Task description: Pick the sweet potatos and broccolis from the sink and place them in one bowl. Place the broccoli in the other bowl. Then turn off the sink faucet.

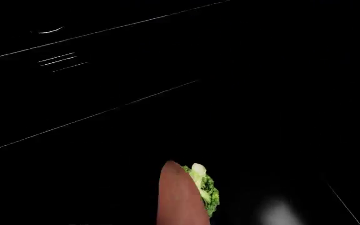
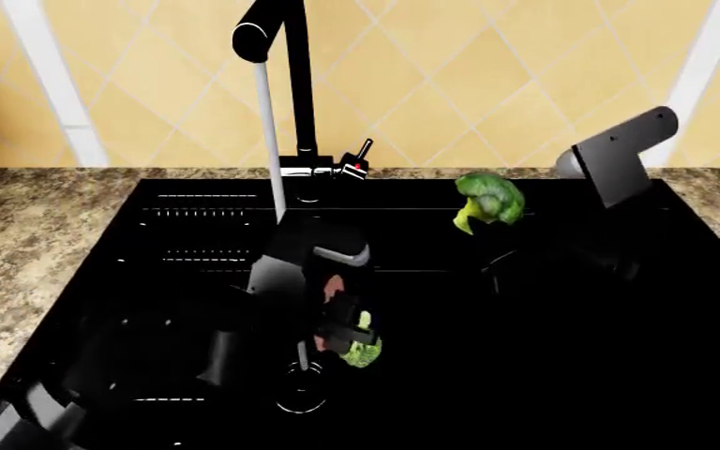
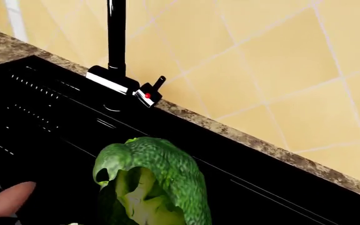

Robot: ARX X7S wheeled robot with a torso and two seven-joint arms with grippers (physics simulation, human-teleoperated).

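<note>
**Mia:** Head view is showing the left gripper (image 2: 341, 323) down low in the black sink (image 2: 185, 262). It is holding a sweet potato (image 2: 331, 291) with a small broccoli (image 2: 363, 352) pressed right beside it.

**Ben:** Is the left wrist view showing that too?

**Mia:** Yes. The sweet potato (image 1: 180, 197) and the small broccoli (image 1: 206, 190) are touching there, close to the camera. The fingers are too dark to make out.

**Ben:** What is the right gripper doing?

**Mia:** It is carrying a big broccoli (image 2: 487, 202) up above the sink, farther back. The right gripper (image 2: 491, 239) is sitting just to the right of it, closed on it.

**Ben:** So how much is finished?

**Mia:** Not much, it seems. No bowl is showing anywhere, so nothing is looking put away yet. Water is running from the faucet (image 2: 273, 84) at the back wall, so its handle (image 2: 357, 159) is waiting to be turned off.
</note>
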